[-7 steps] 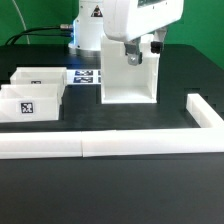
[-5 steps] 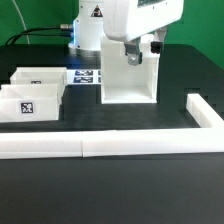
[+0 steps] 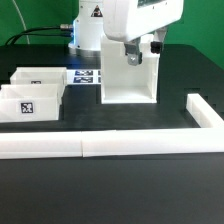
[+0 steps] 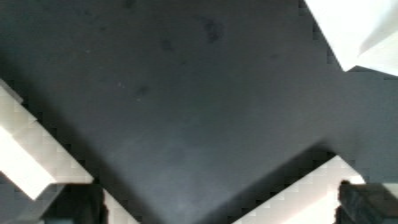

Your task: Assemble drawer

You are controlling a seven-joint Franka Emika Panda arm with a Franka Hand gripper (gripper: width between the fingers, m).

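Observation:
The white open-fronted drawer case [image 3: 128, 80] stands upright in the middle of the black table. Two small tagged open-top trays sit at the exterior view's left, one nearer [image 3: 28, 104] and one behind it [image 3: 38, 78]. My gripper [image 3: 134, 52] hangs in front of the case, above the table. In the wrist view my gripper [image 4: 219, 212] is open, with its dark fingertips [image 4: 71, 208] far apart at the picture's edge. Between them lies a dark surface bordered by white edges [image 4: 365, 35]. I cannot tell whether the fingers touch the case.
The marker board [image 3: 85, 75] lies flat behind the trays, left of the case. A long low white rail [image 3: 100, 147] runs along the front, and another rail [image 3: 203, 112] runs along the exterior view's right. The robot's base stands behind the case.

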